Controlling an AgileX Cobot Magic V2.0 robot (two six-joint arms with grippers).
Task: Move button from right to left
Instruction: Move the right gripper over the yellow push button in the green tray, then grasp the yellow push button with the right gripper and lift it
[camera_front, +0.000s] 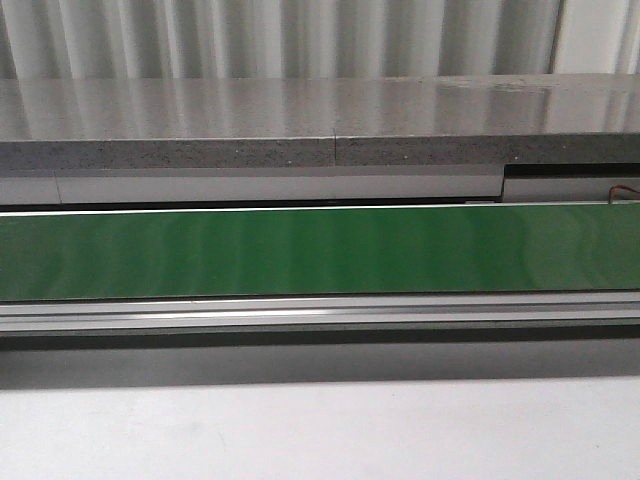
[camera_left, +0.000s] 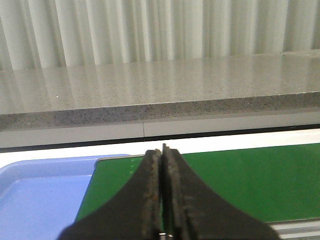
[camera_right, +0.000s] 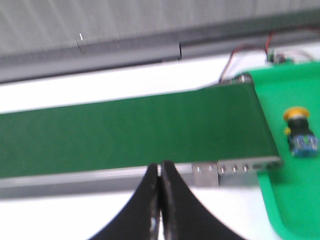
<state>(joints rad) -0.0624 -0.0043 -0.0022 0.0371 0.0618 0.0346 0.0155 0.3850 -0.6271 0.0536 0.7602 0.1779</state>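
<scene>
The button (camera_right: 299, 131), with a yellow-orange cap, black collar and blue contact block, lies on its side in a green tray (camera_right: 295, 200) beyond the right end of the green conveyor belt (camera_right: 130, 132). It shows only in the right wrist view. My right gripper (camera_right: 160, 165) is shut and empty, above the belt's near rail, well apart from the button. My left gripper (camera_left: 161, 150) is shut and empty, above the left end of the belt (camera_left: 250, 180), beside a blue tray (camera_left: 35, 190). Neither gripper shows in the front view.
The front view shows the green belt (camera_front: 320, 250) running across, a metal rail (camera_front: 320, 310) before it and a grey stone ledge (camera_front: 300, 120) behind. Red and black wires (camera_right: 250, 50) and a small board sit at the belt's right end.
</scene>
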